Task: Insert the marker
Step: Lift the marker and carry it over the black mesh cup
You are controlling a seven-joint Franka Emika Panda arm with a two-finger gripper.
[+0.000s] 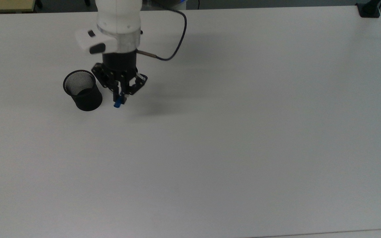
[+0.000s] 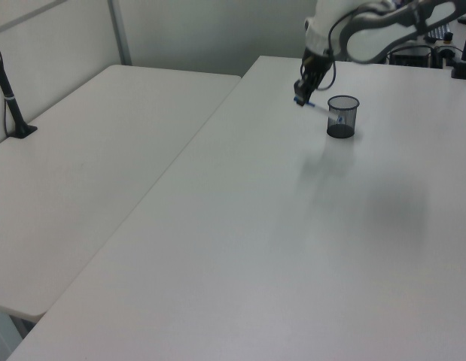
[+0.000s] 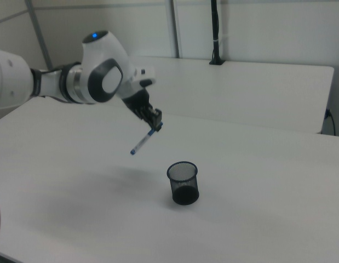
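High above the white desk [image 1: 243, 132], the gripper [image 3: 154, 121] clamps its fingers on the marker [image 3: 143, 141] at its blue-capped end, the barrel hanging tilted, ready for carrying over the black mesh cup [image 3: 183, 183] standing nearby.

Marker [image 3: 143, 141]: slim white barrel, blue cap, small blue tip at opposite end; held by cap end in end effector [image 3: 156, 121], lifted clear of desk [image 3: 257, 219], tilted, barrel slanting down toward right view's left; in top view blue cap [image 1: 118, 101] hangs just right of black mesh cup
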